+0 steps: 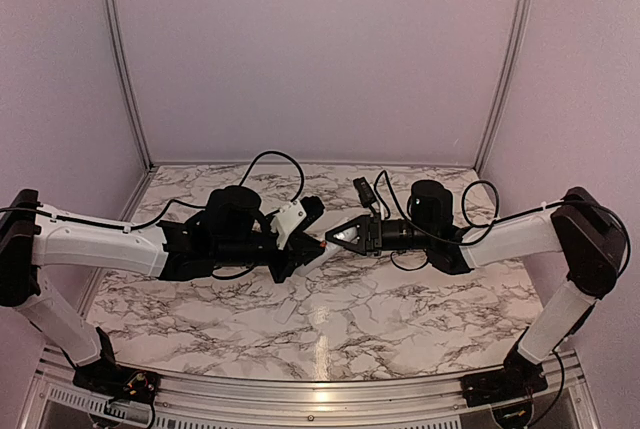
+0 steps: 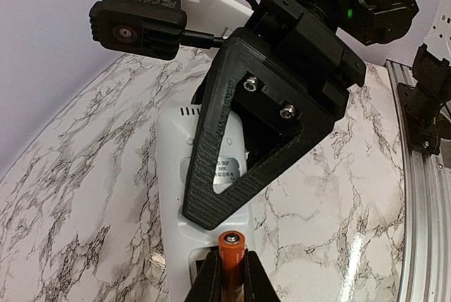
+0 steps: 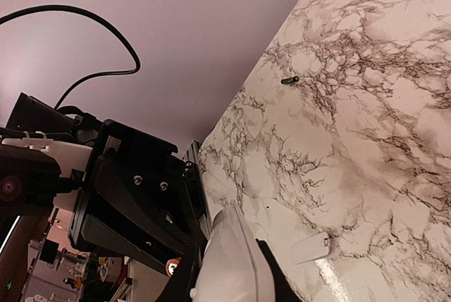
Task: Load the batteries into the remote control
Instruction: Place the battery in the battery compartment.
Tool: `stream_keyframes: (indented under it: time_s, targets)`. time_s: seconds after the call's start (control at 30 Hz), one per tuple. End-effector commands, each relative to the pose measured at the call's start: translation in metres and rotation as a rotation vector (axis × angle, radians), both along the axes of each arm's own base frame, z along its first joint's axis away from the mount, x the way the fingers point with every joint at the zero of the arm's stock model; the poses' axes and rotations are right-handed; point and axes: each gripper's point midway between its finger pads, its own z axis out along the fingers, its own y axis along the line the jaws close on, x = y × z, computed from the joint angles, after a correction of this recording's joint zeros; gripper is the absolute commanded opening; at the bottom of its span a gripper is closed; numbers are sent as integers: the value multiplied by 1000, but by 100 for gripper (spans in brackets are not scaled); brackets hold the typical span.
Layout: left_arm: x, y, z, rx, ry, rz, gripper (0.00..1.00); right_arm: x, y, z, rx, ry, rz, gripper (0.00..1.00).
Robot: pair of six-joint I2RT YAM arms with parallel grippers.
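At the left, one of the batteries (image 2: 231, 247), orange-red, is gripped end-on by the clenched jaws of the left gripper (image 2: 230, 277). Its tip is held just over the near end of the remote control (image 2: 175, 175), which is turned back-side up. A grey label (image 2: 227, 170) with small print is seen in the recess of the remote's back, but the writing cannot be read. Most of that recess is covered by a black finger, so its contents cannot be told. Further right, the remote is clamped by the closed jaws of the right gripper (image 3: 231, 277). Raised lettering along that finger is too faint to read. On the marbled counter (image 3: 366, 140) towards the front, just left of the middle, a small white cover plate (image 3: 310, 247) is laid flat, well apart from a tiny dark object (image 3: 289, 79).
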Motion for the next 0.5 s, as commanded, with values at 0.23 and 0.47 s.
stream_keyframes:
  time_s: [0.23, 0.47]
  targets:
    - [3, 9, -26, 103, 27, 41, 0, -4, 1, 25, 64, -47, 26, 0]
    - [4, 13, -34, 146, 52, 60, 0, -2, -1, 23, 61, -47, 19, 0]
